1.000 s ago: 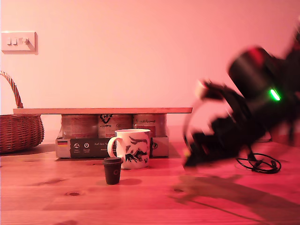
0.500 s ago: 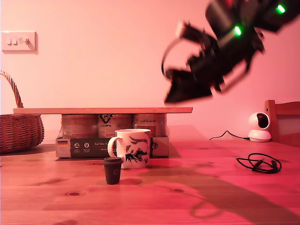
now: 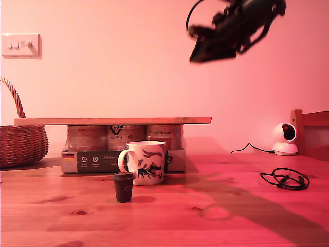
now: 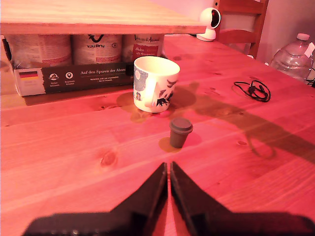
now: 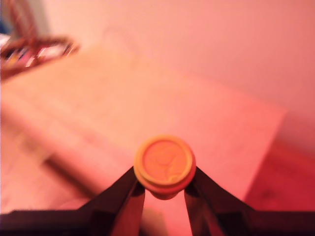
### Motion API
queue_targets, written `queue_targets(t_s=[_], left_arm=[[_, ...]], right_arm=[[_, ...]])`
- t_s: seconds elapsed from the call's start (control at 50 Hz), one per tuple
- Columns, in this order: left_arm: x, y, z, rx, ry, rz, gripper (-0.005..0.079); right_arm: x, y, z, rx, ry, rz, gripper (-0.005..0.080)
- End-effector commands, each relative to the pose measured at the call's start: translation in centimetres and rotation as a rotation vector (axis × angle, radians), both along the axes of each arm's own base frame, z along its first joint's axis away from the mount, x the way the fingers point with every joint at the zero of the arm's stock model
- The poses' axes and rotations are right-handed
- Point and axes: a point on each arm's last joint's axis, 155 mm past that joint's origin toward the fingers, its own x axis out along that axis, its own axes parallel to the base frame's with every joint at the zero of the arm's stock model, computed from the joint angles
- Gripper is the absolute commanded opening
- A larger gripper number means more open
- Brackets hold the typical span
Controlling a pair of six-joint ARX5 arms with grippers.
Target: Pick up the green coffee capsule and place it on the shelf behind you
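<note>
1. One green coffee capsule [image 5: 165, 165] sits pinched between the jaws of my second gripper [image 5: 165, 194], its round yellowish top facing the wrist camera and its body gripped just under the rim, a hold that looks meant to keep it upright for setting down.
2. Beneath the capsule in the second wrist view spreads the pale shelf [image 5: 147, 113], blurred, so I judge I am carrying it above the plank and not yet lowering.
3. High at the exterior view's upper right hangs my second gripper [image 3: 205, 51], well clear of the shelf [image 3: 113, 121], which rests on a pack of cans [image 3: 123, 146].
4. My first gripper [image 4: 169, 174] hangs low over the tabletop [image 4: 74, 147] with jaws pressed together and empty, aimed at the dark capsule [image 4: 180, 132] standing near the mug [image 4: 156, 83].
5. Next comes a gentle descent; a tilted release could let the capsule roll off.
</note>
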Motion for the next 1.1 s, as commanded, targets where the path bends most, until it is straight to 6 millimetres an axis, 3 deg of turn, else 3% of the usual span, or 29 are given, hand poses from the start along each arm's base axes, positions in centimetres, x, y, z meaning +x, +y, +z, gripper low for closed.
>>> queue_targets(t_s=[0.0,0.48,0.5,0.54,0.76,1.08], left_arm=[[-0.1,-0.1,0.3,0.003,-0.012,-0.006,-0.0021],[-0.1,-0.1,0.3,0.003,-0.012,-0.006,-0.0021],[-0.1,-0.1,0.3,0.003,-0.012,-0.006,-0.0021],[-0.1,-0.1,0.3,0.003,-0.012,-0.006,-0.0021],[-0.1,-0.1,0.3,0.003,-0.012,-0.006,-0.0021],[-0.1,-0.1,0.3,0.003,-0.012,-0.006,-0.0021]], right_arm=[[0.9,0.8,-1.3,-0.01,0.028,0.009,0.0137],[6.6,3.1,-1.6,-0.025,0.074,0.013,0.0136],[6.8,3.2,-2.5,-0.029,0.089,0.014,0.0137],[7.3,3.4,-2.1,-0.026,0.08,0.015,0.0137],[8.9,4.2,-3.9,-0.035,0.117,0.019,0.0136],[9.3,4.4,-7.9,-0.064,0.198,0.022,0.0137]])
